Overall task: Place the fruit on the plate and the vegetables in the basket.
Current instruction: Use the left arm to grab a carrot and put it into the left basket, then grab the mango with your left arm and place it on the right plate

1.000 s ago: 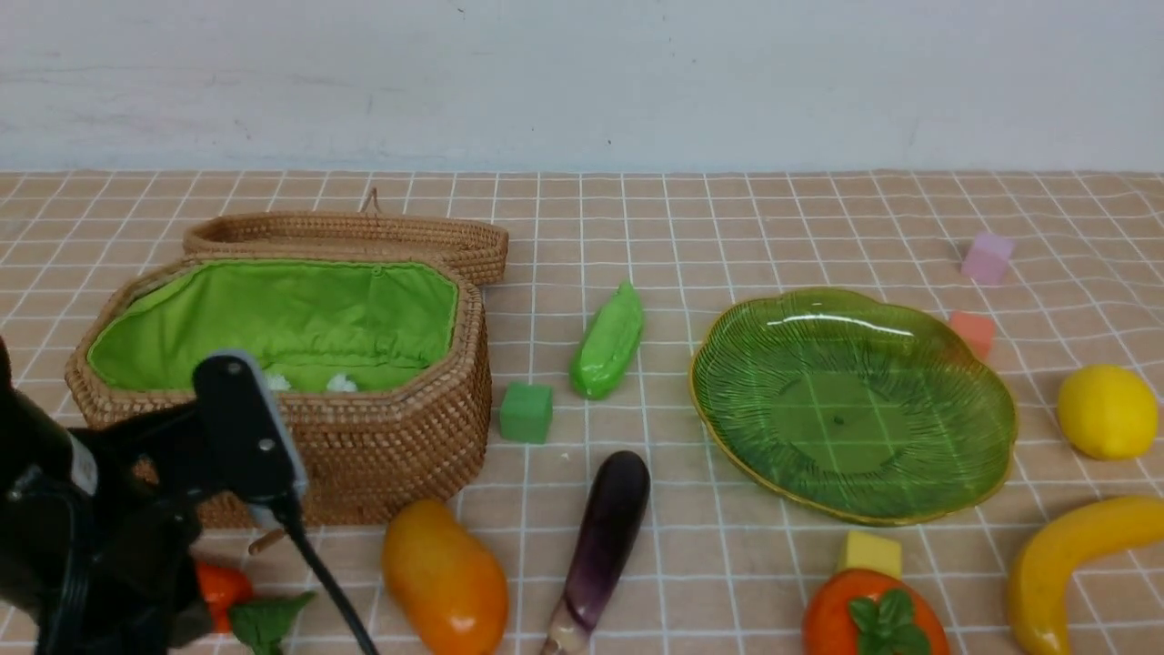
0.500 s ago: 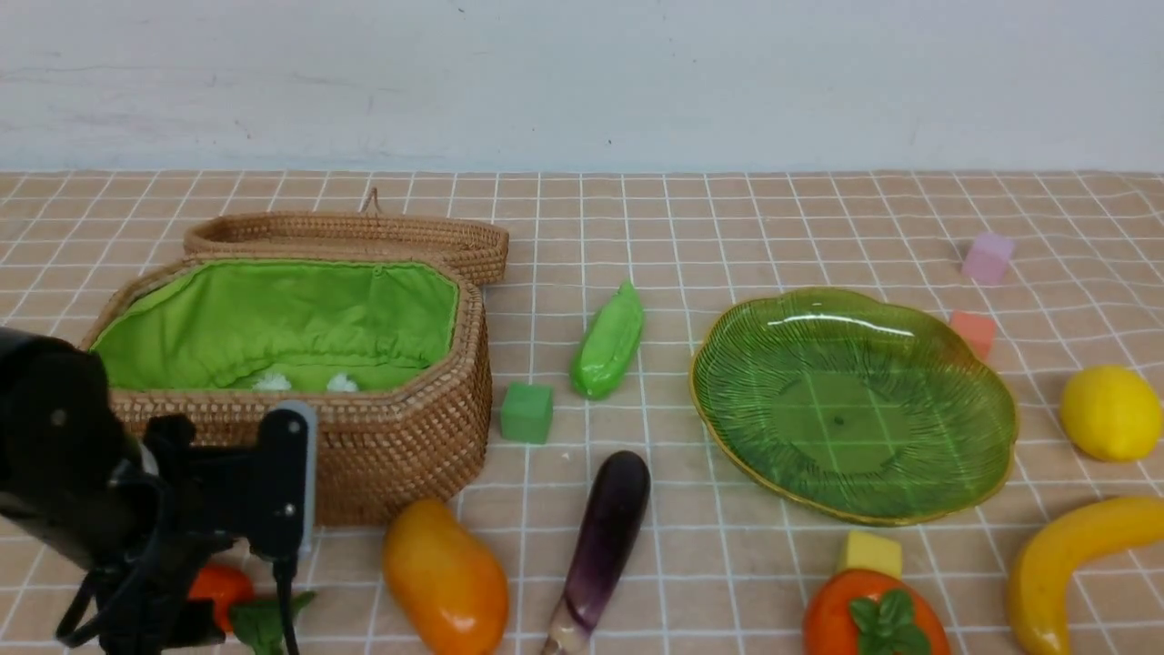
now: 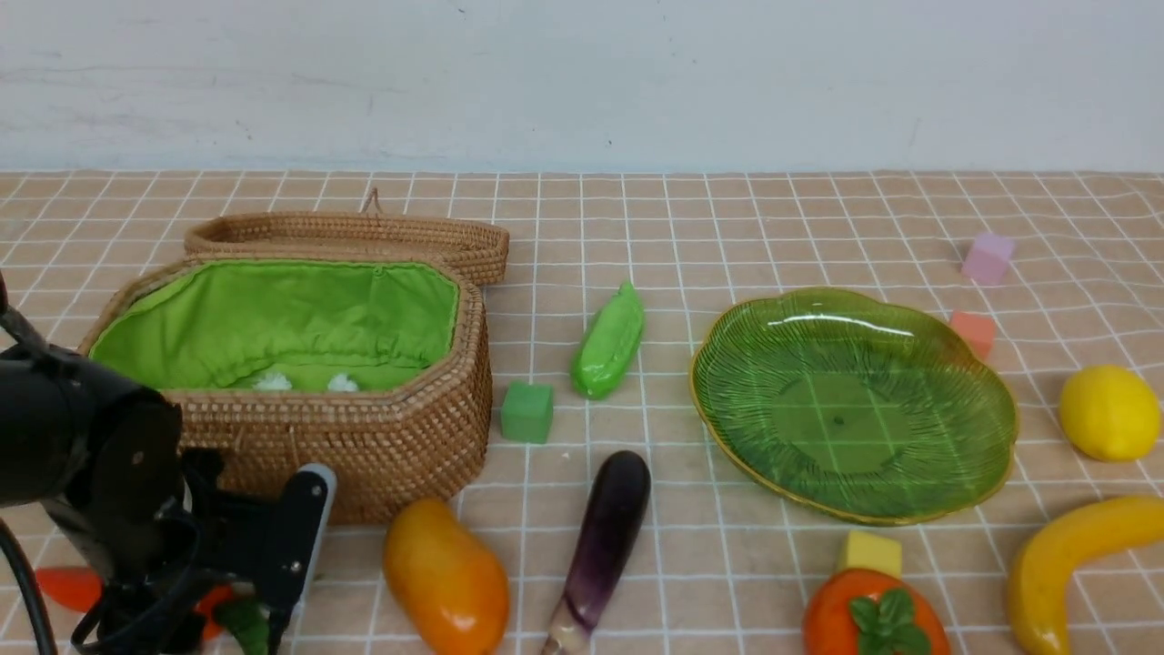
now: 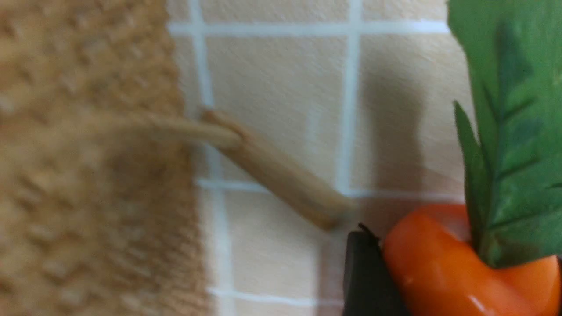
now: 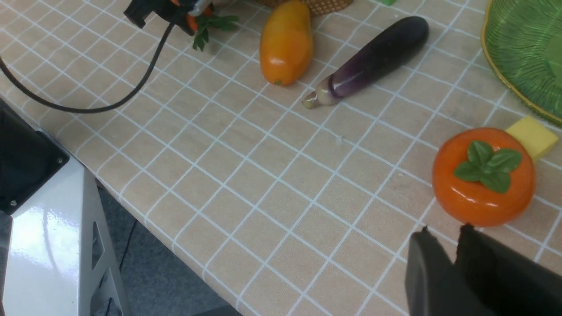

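Left gripper (image 3: pixel 232 619) straddles carrot (image 4: pixel 439 267) at near-left corner of table (image 3: pixel 727 227), likely for lifting into basket (image 3: pixel 400 446) (one finger (image 4: pixel 364 276) touching; clamped or not, cannot tell). Right gripper (image 5: pixel 456 263) narrow, empty, hovers by persimmon (image 5: pixel 483 175).

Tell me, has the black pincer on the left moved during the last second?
Yes. In the front view the left pincer has sunk from the height of the basket rim down to its base, over the orange-red carrot.
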Robot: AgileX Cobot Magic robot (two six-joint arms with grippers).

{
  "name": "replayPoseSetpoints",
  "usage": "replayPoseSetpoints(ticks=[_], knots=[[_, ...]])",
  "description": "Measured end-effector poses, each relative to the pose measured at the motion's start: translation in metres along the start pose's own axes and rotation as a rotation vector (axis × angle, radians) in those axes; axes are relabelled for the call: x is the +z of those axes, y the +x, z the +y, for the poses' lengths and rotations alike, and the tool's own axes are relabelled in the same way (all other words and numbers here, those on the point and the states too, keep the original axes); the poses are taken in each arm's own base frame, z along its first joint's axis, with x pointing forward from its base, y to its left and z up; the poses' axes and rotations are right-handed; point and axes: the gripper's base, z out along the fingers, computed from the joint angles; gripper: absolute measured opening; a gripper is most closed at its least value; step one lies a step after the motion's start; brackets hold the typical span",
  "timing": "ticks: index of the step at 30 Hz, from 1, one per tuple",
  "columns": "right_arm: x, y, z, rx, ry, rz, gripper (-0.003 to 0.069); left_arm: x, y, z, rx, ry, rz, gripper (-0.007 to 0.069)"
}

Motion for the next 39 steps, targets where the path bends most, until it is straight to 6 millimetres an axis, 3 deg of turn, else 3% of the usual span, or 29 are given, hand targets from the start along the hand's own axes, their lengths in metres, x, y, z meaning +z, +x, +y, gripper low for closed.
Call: replayPoseSetpoints(ticks=[5, 6, 11, 12, 13, 14, 16, 18, 21, 22, 24, 27, 33, 36, 39], knots=[[0.0, -0.004, -0.001, 0.005, 0.009, -0.043, 0.0123, -0.042, -0.006, -0.011, -0.113, -0.034, -0.019, 0.0367], [0.0, -0.008, -0.001, 0.012, 0.016, -0.091, 0.0125, -0.069, -0.01, -0.013, -0.151, -0.103, -0.051, 0.0367], [-0.005, -0.028, -0.007, 0.043, 0.074, -0.31, 0.0127, -0.161, -0.02, -0.006, -0.21, -0.441, -0.235, 0.0367], [-0.006, -0.031, -0.008, 0.053, 0.081, -0.352, 0.0127, -0.176, -0.021, -0.001, -0.224, -0.506, -0.273, 0.0367], [-0.006, -0.032, -0.008, 0.057, 0.079, -0.361, 0.0127, -0.176, -0.021, -0.001, -0.225, -0.506, -0.273, 0.0367], [-0.008, -0.036, -0.009, 0.072, 0.085, -0.414, 0.0128, -0.194, -0.022, 0.01, -0.242, -0.598, -0.316, 0.0367], [-0.009, -0.038, -0.009, 0.081, 0.087, -0.44, 0.0129, -0.199, -0.024, 0.02, -0.251, -0.632, -0.329, 0.0367], [-0.01, -0.041, -0.008, 0.101, 0.07, -0.467, 0.0129, -0.191, -0.031, 0.043, -0.256, -0.643, -0.321, 0.0367], [-0.009, -0.04, -0.007, 0.105, 0.052, -0.453, 0.0129, -0.156, -0.041, 0.068, -0.236, -0.583, -0.265, 0.0367], [-0.009, -0.039, -0.007, 0.105, 0.051, -0.451, 0.0129, -0.154, -0.042, 0.069, -0.235, -0.578, -0.263, 0.0367], [-0.007, -0.036, -0.004, 0.102, 0.028, -0.408, 0.0129, -0.127, -0.046, 0.079, -0.21, -0.53, -0.214, 0.0367], [-0.006, -0.033, -0.003, 0.098, 0.009, -0.375, 0.0133, -0.114, -0.049, 0.084, -0.217, -0.518, -0.206, 0.0385], [-0.006, -0.033, -0.002, 0.098, 0.007, -0.371, 0.0135, -0.131, -0.046, 0.084, -0.33, -0.573, -0.274, 0.0596], [-0.006, -0.033, -0.003, 0.098, 0.009, -0.374, 0.0136, -0.145, -0.039, 0.077, -0.4, -0.574, -0.286, 0.0638], [-0.006, -0.033, -0.003, 0.084, 0.012, -0.374, 0.0138, -0.164, -0.033, 0.063, -0.541, -0.525, -0.343, 0.0632]])
